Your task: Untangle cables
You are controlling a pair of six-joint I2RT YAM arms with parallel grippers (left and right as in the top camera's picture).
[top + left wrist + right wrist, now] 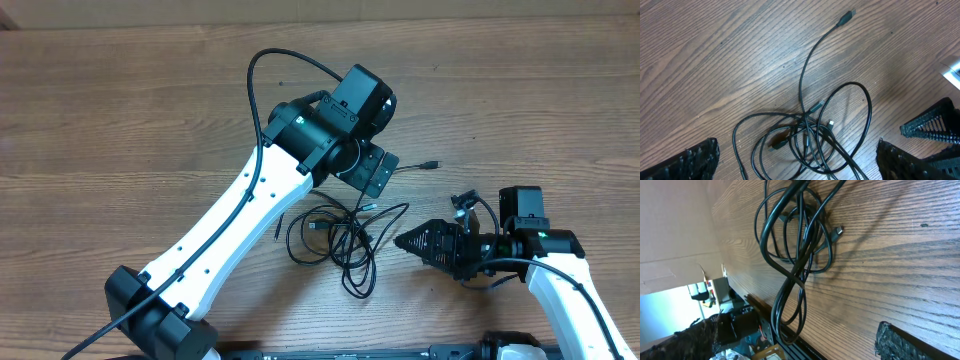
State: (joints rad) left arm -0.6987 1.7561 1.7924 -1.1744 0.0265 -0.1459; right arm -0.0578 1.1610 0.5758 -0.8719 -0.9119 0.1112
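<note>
**A:** How do the fingers of the left gripper (800, 160) stand?

**B:** Spread wide. One black ribbed finger (695, 160) sits in the lower left corner of its wrist view and the other in the lower right. Nothing is between them but the cables (807, 131) on the wood below.

**A:** And the right gripper (800, 341)?

**B:** It is also at full spread and holds nothing. Its fingers (912, 342) show in the two lower corners of its own view. From overhead it lies right of centre with its tips aimed left at the tangle, close to it but apart.

**A:** Where exactly is the tangle?

**B:** From overhead it is just below centre, thin black loops bunched over each other. One strand runs up and to the right and ends in a small plug (432, 163). The left gripper hangs above the upper edge of the bunch.

**A:** What do they lie on?

**B:** A brown wood-grain table (120, 100). In the right wrist view a pale brown panel (675, 225) stands past the table edge at upper left. Below it is a bright patch and some clutter too blurred to name.
</note>
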